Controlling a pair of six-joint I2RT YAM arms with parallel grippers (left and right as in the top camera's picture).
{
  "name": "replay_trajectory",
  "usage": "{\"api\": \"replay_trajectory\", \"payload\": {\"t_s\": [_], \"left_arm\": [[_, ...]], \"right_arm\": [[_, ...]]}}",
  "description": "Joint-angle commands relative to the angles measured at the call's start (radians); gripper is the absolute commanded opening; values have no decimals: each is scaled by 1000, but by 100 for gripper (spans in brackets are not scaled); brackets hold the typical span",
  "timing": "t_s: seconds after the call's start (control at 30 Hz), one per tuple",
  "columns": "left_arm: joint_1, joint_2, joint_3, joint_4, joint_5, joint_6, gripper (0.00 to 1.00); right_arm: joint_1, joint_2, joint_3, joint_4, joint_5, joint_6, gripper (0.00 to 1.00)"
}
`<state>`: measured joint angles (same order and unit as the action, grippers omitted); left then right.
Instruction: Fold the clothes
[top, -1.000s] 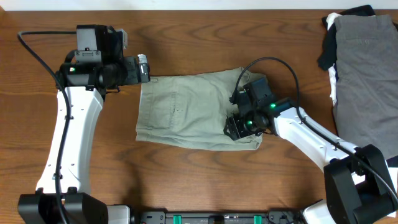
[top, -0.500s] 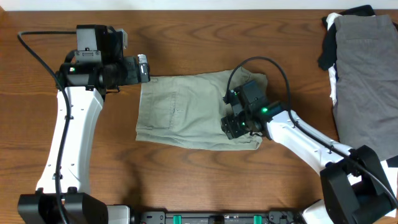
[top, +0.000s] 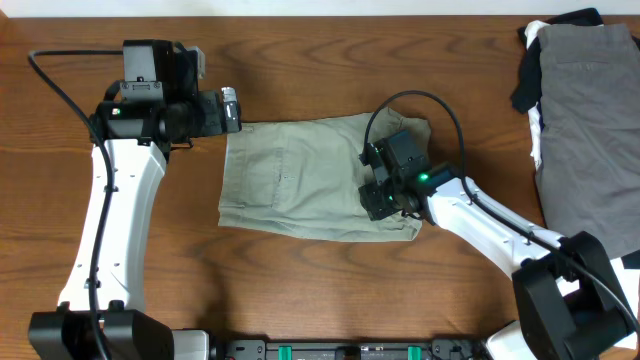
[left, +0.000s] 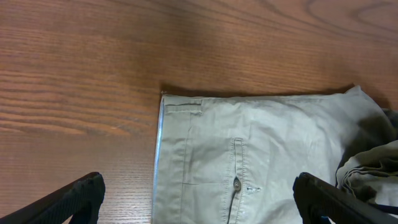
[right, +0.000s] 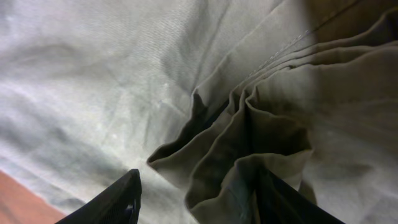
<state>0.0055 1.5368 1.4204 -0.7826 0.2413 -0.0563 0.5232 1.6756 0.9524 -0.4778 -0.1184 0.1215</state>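
Right end effector (right: 202, 193) straddles bunched shorts (top: 290, 180) folds, grip unclear; left end effector (left: 199, 190) hangs wide open.

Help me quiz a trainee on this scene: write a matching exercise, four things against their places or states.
1 shorts
2 grey garment
3 left fingers
4 right fingers

A either side of bunched khaki fabric
B wide open
C table's right edge
D middle of the table

Pairs: 1-D, 2-C, 3-B, 4-A
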Motion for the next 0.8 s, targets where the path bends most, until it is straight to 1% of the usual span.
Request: {"api": "replay_trajectory", "payload": {"t_s": [0.0,0.13,0.2,0.27,0.37,0.4,0.6,0.63,0.67,0.77], "left_arm": [[5,-1,17,-2,13,-13,98],[5,-1,17,-2,13,-13,98],[5,-1,17,-2,13,-13,98],[5,-1,17,-2,13,-13,98],[5,-1,17,-2,13,-13,98],[5,-1,17,-2,13,-13,98],[5,-1,17,-2,13,-13,98],[5,-1,17,-2,13,-13,98],[5,-1,17,-2,13,-13,98],[5,-1,17,-2,13,-13,98]], "right_arm": [[8,26,-5,7,17,5,57],[8,26,-5,14,18,5,57],[8,26,-5,16,21,5,54],[8,27,-5,23,28,6,50],[8,28,-5,34,44,20,40],[8,28,-5,36,44,20,39],[8,29,-5,37,44,21,39],[8,29,-5,37,44,23,37],[8,29,-5,38,45,23,36],[8,39,-5,41,48,23,21]]}}
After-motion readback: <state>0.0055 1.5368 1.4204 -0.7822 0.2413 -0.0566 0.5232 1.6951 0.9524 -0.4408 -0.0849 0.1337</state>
